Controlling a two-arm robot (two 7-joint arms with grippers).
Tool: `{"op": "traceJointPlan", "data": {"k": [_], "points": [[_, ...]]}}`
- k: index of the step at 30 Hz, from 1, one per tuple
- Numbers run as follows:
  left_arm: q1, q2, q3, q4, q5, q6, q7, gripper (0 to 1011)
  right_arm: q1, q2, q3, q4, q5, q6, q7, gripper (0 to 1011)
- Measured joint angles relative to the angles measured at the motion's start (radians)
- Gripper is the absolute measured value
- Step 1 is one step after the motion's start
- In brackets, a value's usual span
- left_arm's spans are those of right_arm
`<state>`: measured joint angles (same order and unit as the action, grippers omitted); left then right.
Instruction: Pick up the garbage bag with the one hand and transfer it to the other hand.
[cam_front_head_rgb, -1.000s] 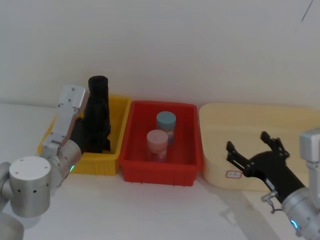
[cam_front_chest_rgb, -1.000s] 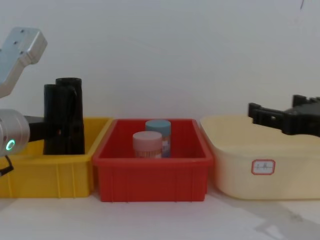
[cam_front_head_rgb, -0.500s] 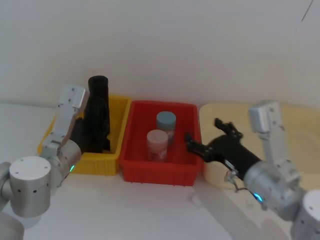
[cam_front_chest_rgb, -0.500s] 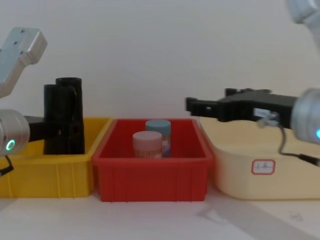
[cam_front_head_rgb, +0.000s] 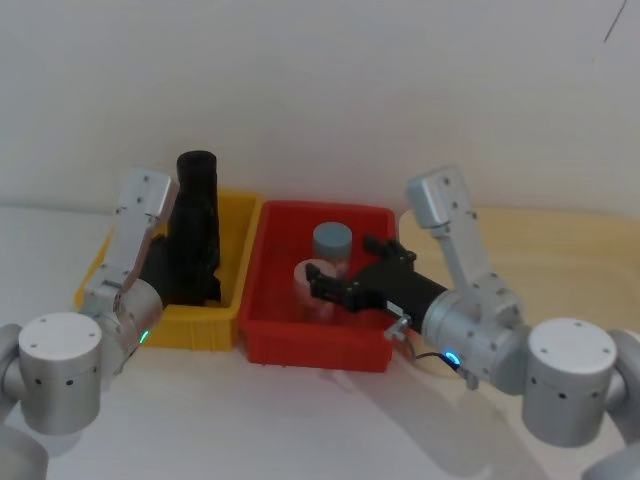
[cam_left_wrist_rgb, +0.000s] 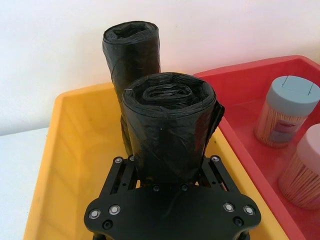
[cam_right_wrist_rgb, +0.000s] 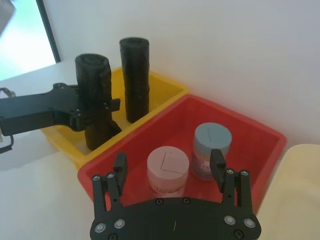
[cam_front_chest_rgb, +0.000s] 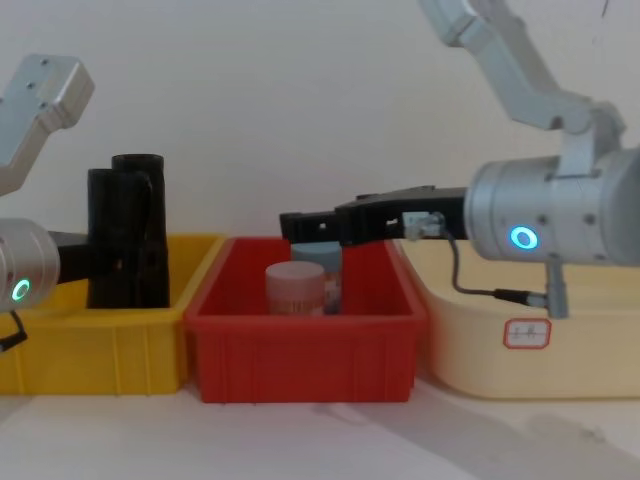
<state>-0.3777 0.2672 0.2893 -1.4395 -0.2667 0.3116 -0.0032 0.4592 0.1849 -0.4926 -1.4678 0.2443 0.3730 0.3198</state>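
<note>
White wall is backing a white tabletop (cam_front_head_rgb: 300, 430) where three containers are sitting in a row. On the robot's left, a yellow bin (cam_front_head_rgb: 195, 328) is holding two upright black rolls. The garbage bag (cam_left_wrist_rgb: 167, 115) is the thicker one, nearer the robot, and a slimmer second roll (cam_left_wrist_rgb: 132, 55) is standing just behind it. The left gripper (cam_left_wrist_rgb: 169, 150), on the green-lit arm, is reaching into this bin with its jaws clamped on the garbage bag's lower part. In the middle, a red bin (cam_front_head_rgb: 310, 350) is carrying a pink-lidded jar (cam_left_wrist_rgb: 302, 170) and a blue-lidded jar (cam_left_wrist_rgb: 285, 110) close together, both showing thin pale sticks through clear walls; the blue jar's pinkish label is too small to read. The right gripper (cam_right_wrist_rgb: 169, 169), on the blue-lit arm, is hovering above the jars with its jaws apart, holding nothing. On the right, a cream tub (cam_front_chest_rgb: 450, 340) is wearing a red-bordered white label (cam_front_chest_rgb: 527, 332), its writing illegible. Bare floor is showing in the yellow bin beside the rolls and in the red bin around the jars.
</note>
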Motion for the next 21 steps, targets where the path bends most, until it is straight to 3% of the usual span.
{"op": "traceJointPlan", "data": {"k": [9, 21], "points": [[0.0, 0.0, 0.0, 0.0, 0.0, 0.0, 0.0, 448, 0.073, -0.049, -0.028, 0.102, -0.019, 0.046, 0.002, 1004], [0.0, 0.0, 0.0, 0.0, 0.0, 0.0, 0.0, 448, 0.141, -0.098, -0.044, 0.243, -0.047, 0.05, -0.011, 1004]]}}
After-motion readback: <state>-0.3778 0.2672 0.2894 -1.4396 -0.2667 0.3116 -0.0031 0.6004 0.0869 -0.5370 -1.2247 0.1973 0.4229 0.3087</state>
